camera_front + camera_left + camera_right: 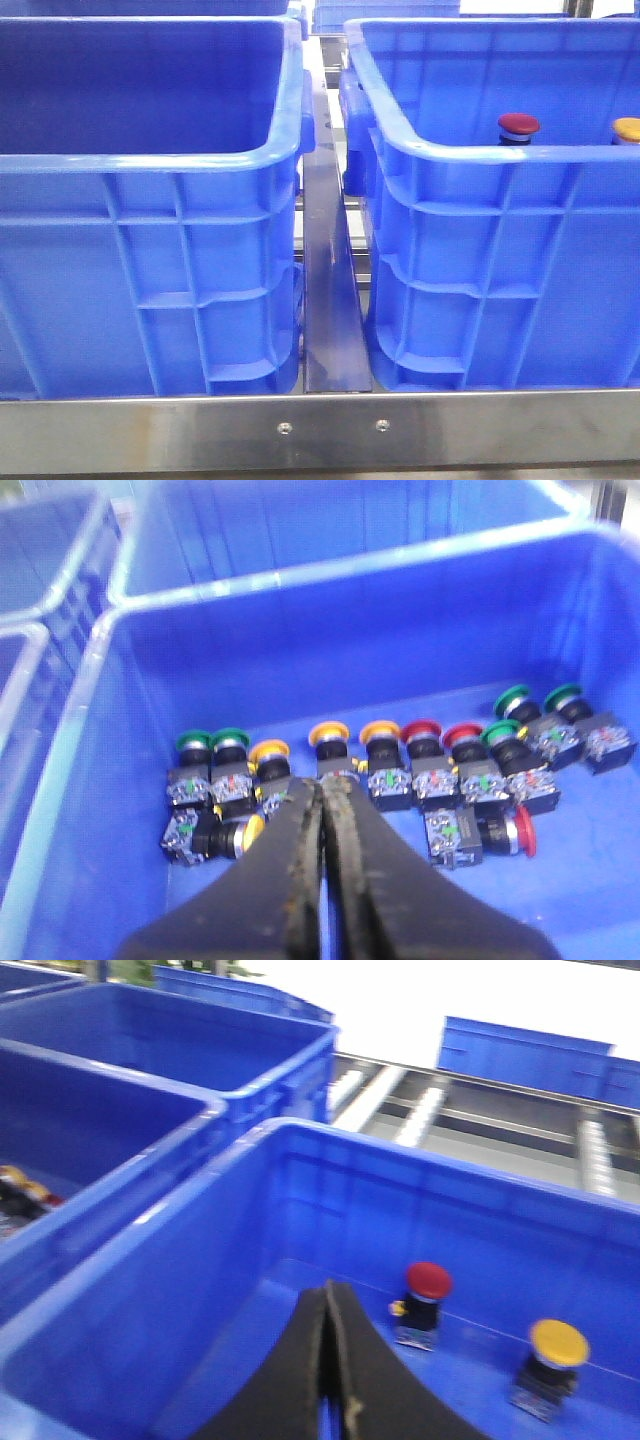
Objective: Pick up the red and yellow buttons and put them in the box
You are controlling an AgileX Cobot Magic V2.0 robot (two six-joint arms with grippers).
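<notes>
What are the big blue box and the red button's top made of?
The box looks like moulded plastic: glossy blue, with ribbed walls and a thick rolled rim. The red button cap also looks like plastic, smooth and domed; the blur leaves that uncertain.

Check the left pincer (pixel 322 800) in its wrist view: both black fingers (pixel 290 880) are pressed flat together along their full length, with nothing between them. Check the right pincer (pixel 328 1305) likewise: its two dark fingers (pixel 375 1400) meet in a tight seam and hold nothing. You will find neither arm visible in the front view.
</notes>
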